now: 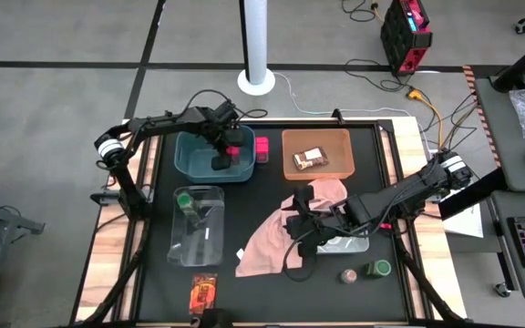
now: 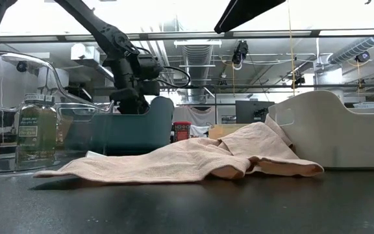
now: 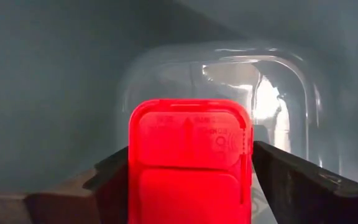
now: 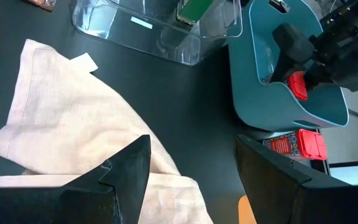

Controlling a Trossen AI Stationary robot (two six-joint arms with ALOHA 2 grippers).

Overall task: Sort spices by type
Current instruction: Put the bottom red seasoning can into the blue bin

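1. The left arm reached from the table's left edge toward the far side, its wrist bent down so the left gripper (image 1: 229, 146) hung inside the teal plastic bin (image 1: 192, 157).
2. In the left wrist view, a bright pink square box (image 3: 189, 160) sat between the two dark fingers (image 3: 303, 183); whether they pressed it or stood just clear could not be told.
3. A second pink box (image 1: 262, 148) lay just right of the teal bin.
4. The right arm stretched from the right edge across the near middle, its right gripper (image 1: 301, 228) high over the large pink cloth (image 1: 267, 244), fingers spread with nothing between them.
5. A green-lidded jar (image 1: 184, 199) stood in the clear bin (image 1: 206, 247); a brown packet (image 1: 309, 159) lay in the orange bin (image 1: 339, 141).
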